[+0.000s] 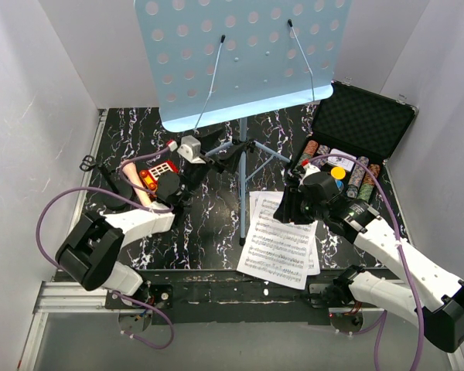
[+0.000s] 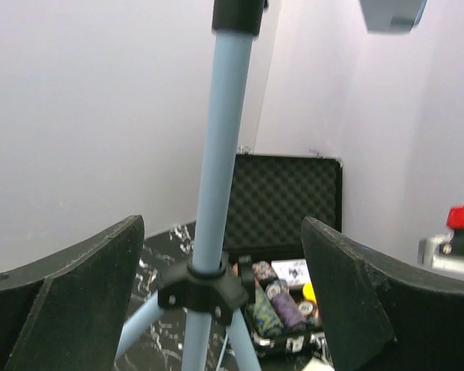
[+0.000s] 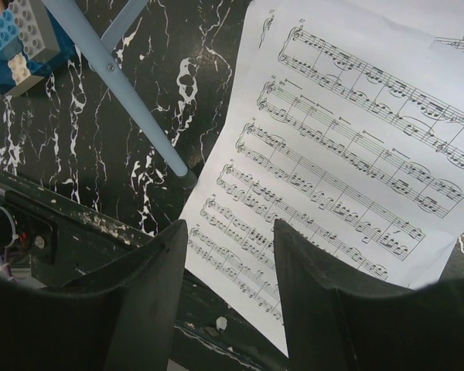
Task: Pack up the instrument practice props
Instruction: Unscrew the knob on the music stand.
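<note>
Left wrist: your left jaws gape astride the stand (image 2: 220, 154) pole, untouched. It looks stiff, likely top-heavy, so grip near the hub (image 2: 201, 290). Right jaws open over limp pages (image 3: 348, 154) on the surface (image 3: 85, 154).

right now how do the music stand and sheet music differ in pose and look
The music stand stands upright on tripod legs; the sheet music lies flat. The music stand is light blue and perforated; the sheet music is white with black notes. Both rest on the marbled table.
</note>
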{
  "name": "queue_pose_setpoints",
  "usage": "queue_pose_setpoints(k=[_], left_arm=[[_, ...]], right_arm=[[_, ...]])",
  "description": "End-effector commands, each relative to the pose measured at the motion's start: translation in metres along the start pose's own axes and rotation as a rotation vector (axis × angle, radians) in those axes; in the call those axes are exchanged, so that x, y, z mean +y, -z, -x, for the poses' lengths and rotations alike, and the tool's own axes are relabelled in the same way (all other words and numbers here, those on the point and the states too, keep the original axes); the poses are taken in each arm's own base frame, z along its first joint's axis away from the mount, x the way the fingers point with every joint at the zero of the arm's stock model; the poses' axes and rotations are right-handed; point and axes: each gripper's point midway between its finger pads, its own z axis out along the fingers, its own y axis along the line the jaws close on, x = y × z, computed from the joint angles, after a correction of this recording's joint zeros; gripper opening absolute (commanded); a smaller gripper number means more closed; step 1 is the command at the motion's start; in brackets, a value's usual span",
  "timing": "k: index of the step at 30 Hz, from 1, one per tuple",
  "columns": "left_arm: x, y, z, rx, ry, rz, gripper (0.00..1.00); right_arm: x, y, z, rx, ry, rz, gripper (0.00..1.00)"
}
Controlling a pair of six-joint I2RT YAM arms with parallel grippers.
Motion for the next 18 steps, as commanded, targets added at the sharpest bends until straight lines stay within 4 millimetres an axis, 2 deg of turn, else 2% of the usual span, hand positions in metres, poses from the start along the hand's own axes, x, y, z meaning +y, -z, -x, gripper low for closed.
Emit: queue_pose_setpoints(k=[1,6,9,12,18], left_arm=[[-0.005,-0.022,0.021,-0.066,-0.023,-0.023,0.82],[0.001,-0.034,-0.011,-0.027,0.011,-0.002,0.77],[0.005,-0.04,-0.017,-0.038,0.024,0.011,0.72],[0.004,-0.048,-0.013,-0.067,0.042,0.015,0.68],[0.002,-0.062,0.003,-0.11,0.031,0.012,0.68]], right_arm=[[0.007,0.0,0.009,-0.033,-0.004,0.03,0.57],[0.014,0.002,0.009,-0.024,-0.005,0.06,0.56],[0.012,0.005,0.008,-0.025,0.001,0.055,0.56],[0.009,0.005,0.007,-0.025,0.013,0.04,0.56],[0.007,0.004,0.005,-0.02,0.017,0.036,0.56]])
